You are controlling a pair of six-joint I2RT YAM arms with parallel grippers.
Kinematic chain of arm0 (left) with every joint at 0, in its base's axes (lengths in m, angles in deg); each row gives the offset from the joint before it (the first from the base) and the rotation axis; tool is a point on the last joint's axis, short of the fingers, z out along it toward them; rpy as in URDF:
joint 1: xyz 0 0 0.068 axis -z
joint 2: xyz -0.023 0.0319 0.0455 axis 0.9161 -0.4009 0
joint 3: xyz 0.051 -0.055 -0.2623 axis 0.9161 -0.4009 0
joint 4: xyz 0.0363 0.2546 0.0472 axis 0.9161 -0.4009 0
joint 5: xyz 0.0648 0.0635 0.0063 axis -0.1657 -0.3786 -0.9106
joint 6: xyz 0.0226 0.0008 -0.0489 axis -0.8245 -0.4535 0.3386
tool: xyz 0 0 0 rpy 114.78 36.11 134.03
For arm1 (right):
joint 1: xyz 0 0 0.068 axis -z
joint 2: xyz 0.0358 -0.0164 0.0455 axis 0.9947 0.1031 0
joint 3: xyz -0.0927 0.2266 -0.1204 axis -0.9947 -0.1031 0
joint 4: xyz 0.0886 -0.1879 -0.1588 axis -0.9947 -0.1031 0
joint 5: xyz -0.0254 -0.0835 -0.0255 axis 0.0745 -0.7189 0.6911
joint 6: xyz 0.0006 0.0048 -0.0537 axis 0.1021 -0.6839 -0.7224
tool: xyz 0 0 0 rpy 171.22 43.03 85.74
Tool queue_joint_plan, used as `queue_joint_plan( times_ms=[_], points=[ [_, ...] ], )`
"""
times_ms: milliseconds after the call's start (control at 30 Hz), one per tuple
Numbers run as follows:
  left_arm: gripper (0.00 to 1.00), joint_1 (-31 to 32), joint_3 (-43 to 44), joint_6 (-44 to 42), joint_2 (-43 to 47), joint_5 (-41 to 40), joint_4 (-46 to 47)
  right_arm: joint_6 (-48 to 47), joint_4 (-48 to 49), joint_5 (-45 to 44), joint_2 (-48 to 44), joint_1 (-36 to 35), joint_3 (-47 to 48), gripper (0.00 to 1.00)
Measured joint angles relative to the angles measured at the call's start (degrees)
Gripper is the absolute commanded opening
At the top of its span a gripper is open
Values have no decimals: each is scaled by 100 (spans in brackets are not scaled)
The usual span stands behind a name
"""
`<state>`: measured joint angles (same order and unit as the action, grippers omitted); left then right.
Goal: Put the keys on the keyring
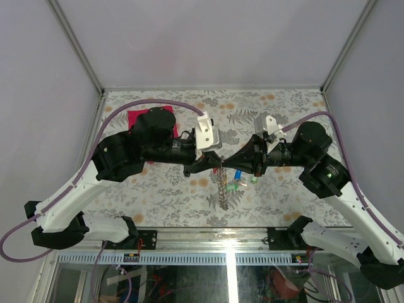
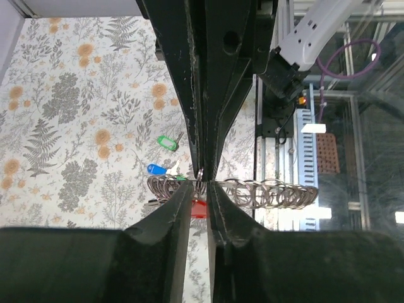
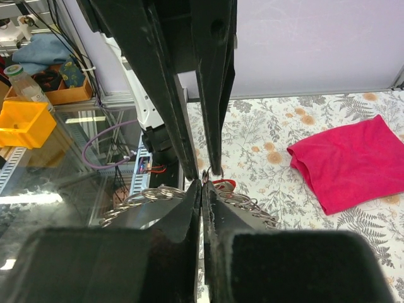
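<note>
Magenta square cloth [image 3: 350, 161], grey-fern, orange-flower patterned table [image 2: 76, 95], silver coiled metal keyring [image 2: 271, 192], green, blue, red plastic-tagged keys [image 2: 167, 142]

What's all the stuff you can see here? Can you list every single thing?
keyring: one, grey coiled metal, pinched by the right gripper
green keys: two, green heads, lying on the table apart from the ring
blue key: one, blue head, lying on the table apart from the ring
red key: one, red head, close by the ring
cloth: one, magenta, back left of the table
table: one, flowery cover
left gripper: one, black, slightly open at the keyring
right gripper: one, black, shut on the keyring
</note>
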<state>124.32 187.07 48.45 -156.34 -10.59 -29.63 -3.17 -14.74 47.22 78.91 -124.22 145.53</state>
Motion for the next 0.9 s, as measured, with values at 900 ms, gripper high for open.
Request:
queue_joint_plan(
  times_ms=[900],
  points=[
    [30,15,-1513,439,1134,177,1840,131,133,404,-175,0,31,0]
  ],
)
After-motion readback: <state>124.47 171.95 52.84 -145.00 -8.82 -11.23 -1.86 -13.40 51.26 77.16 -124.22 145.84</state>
